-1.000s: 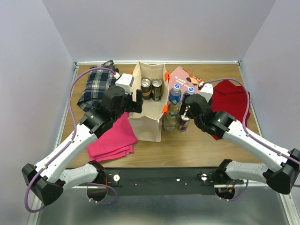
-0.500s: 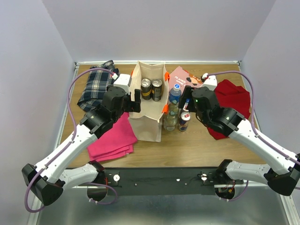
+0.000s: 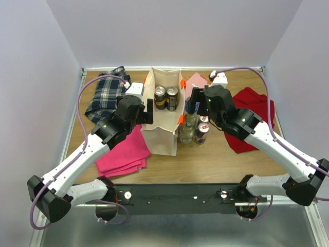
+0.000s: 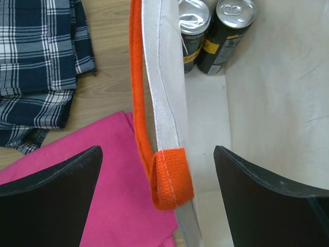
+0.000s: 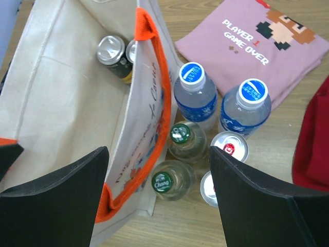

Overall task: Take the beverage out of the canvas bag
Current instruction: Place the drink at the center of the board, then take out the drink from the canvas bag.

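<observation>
The right gripper (image 3: 197, 104), jaws spread and empty, has swung up from the bottles and cans (image 5: 194, 98) standing just right of the canvas bag (image 3: 162, 135) and now hangs over the bag's right wall. Two black cans (image 3: 166, 98) remain inside the bag at its far end. The left gripper (image 4: 158, 149), also unclenched, straddles the bag's left wall without pinching it. Another can looks likely to be fetched next.

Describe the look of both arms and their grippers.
The left arm and right arm have white links with black joints and bases. A purple cable loops along each. The fingers are plain black, broad wedges.
</observation>
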### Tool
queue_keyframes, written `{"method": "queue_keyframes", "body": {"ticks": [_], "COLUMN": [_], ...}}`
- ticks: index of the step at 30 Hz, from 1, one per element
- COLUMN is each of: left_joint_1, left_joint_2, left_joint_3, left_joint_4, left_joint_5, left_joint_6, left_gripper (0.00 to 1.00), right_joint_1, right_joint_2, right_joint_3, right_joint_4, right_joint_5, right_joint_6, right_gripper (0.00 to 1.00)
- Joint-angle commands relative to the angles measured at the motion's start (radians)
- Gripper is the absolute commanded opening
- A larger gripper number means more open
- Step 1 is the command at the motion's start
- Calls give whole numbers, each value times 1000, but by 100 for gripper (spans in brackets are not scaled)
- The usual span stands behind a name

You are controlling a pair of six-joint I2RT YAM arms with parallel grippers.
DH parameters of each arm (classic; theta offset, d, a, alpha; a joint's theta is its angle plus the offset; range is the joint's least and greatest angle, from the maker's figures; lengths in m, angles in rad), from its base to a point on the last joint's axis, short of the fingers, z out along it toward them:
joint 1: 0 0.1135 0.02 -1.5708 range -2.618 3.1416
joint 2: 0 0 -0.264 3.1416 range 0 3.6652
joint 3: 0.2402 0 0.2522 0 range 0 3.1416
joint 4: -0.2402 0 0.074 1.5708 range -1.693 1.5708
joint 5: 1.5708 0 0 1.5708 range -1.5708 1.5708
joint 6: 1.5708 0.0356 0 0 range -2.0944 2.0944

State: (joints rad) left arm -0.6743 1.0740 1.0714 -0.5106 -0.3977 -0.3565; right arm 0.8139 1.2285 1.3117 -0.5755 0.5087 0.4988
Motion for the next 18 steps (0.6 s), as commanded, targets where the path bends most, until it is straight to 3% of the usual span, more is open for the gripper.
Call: {"method": "queue_keyframes", "body": {"ticks": [1,7,18], "left_joint_1": [5,5,7], "left_joint_2": [29,32,21], "left_joint_3": [38,24,9], "left_joint_4": [-32,-13,24], "left_joint_5": [-43,3,85], "left_joint_6": [-19,-13,13], "left_gripper": [99,95,75], "right_joint_1": [-2,-2,-1], "right_joint_2": [46,95,212], "right_joint_3": [89,162,302], "right_joint_4": [-3,-4,3], "right_joint_5": [-71,-113,-213], "right_joint_6": [-60,-103,-169], "right_gripper": [86,82,80]}}
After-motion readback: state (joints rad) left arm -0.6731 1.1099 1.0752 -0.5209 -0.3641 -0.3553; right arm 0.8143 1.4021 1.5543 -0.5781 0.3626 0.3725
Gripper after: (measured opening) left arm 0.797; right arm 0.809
